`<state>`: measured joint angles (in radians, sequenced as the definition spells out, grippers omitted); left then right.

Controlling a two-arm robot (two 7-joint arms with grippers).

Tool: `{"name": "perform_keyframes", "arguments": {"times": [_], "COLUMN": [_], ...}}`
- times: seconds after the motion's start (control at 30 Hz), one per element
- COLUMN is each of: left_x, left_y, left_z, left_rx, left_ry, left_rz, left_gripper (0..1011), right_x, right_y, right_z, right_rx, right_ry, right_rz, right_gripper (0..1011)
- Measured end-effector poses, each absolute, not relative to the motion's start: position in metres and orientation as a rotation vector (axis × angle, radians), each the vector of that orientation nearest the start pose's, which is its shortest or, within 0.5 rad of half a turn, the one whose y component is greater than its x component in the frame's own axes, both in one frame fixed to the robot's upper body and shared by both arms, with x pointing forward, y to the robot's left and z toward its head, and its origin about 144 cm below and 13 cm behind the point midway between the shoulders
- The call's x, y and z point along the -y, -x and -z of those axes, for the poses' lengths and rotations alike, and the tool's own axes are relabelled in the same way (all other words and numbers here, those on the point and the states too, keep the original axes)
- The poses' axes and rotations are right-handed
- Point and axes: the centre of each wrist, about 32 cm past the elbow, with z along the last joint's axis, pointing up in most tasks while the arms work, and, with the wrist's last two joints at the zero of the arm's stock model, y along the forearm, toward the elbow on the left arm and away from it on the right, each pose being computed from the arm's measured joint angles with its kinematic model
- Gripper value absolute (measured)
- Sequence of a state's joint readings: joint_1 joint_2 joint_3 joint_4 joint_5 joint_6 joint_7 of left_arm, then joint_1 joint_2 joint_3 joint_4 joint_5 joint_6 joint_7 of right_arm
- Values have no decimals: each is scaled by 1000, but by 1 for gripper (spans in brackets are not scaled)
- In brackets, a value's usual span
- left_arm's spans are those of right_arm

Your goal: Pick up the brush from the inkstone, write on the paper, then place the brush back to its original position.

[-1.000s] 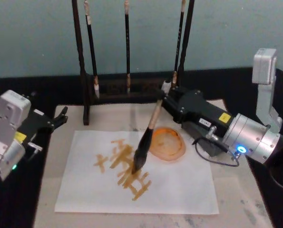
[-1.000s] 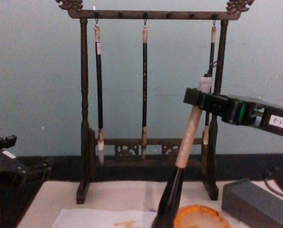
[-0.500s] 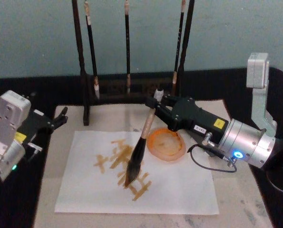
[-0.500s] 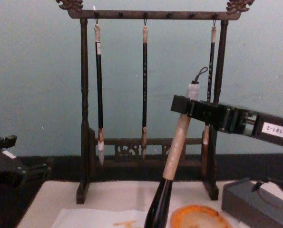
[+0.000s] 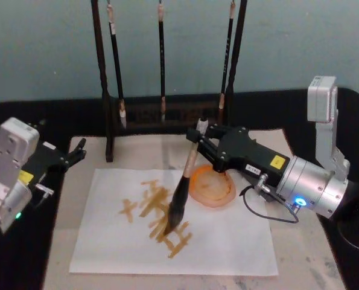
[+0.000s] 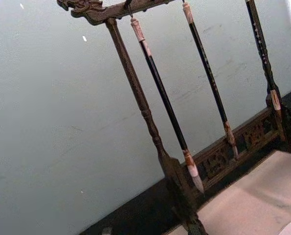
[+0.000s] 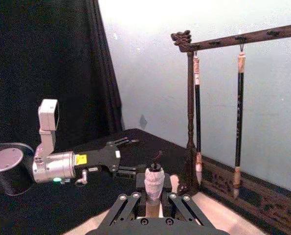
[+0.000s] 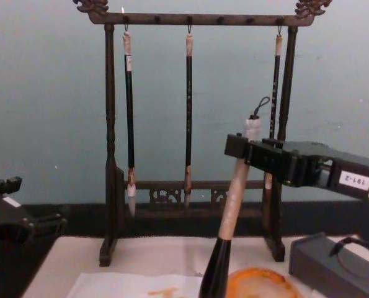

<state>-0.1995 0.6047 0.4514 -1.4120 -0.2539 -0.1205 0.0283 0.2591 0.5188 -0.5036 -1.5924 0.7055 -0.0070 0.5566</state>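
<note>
Two arms: the right hand [image 5: 198, 134] does the work, pressed together on the pale upper handle of the brush [image 5: 182, 193]; the left hand [image 5: 75, 151] is parked at the left edge of the worktop [image 5: 34, 272], fingers spread and holding nothing.
Grip point: high on the handle, just below its capped end, one jaw on either side.
Long axis: from the right hand the brush slants down, toward the robot and to its left, black section and bristles lowest.
Tip: touching the paper [image 5: 227, 241], among the orange-yellow strokes [image 5: 146, 202] near the sheet's middle.
Orange dish [image 5: 215, 187]: just beside the shaft on its right, at the paper's far edge, below the right hand.
Nearer arm: the right by far; the left is well apart from the brush.
Coming move, as a judgement: a stroke means dragging the tip across the sheet with this lean kept, and the way back lies rightward.
</note>
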Motion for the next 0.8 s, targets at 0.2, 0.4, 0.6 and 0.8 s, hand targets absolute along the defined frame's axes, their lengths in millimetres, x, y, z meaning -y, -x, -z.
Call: {"name": "perform_keyframes", "arguments": {"times": [0.2,0.4,0.6,0.8], "left_x": [-310,-310,-310,-310], "left_y": [-489,-489,-489,-489], "left_z": [-1140,-1140,-1140,-1140], "left_rx": [285,285,285,285], "left_ry": [-304,-304,-304,-304], "left_rz": [-1248,-1248,-1248,-1248], "left_gripper": [1010,1010,1010,1010], "right_x": [236,240,244,246], "right_y": [-495,-498,-500,-501], "right_z": [-1193,-1191,-1191,-1192], "right_rx": [-57,-31,-25,-28], "right_ry": [-114,-120,-125,-131], "right_rz": [597,653,677,682], "right_gripper": [169,169,169,169]}}
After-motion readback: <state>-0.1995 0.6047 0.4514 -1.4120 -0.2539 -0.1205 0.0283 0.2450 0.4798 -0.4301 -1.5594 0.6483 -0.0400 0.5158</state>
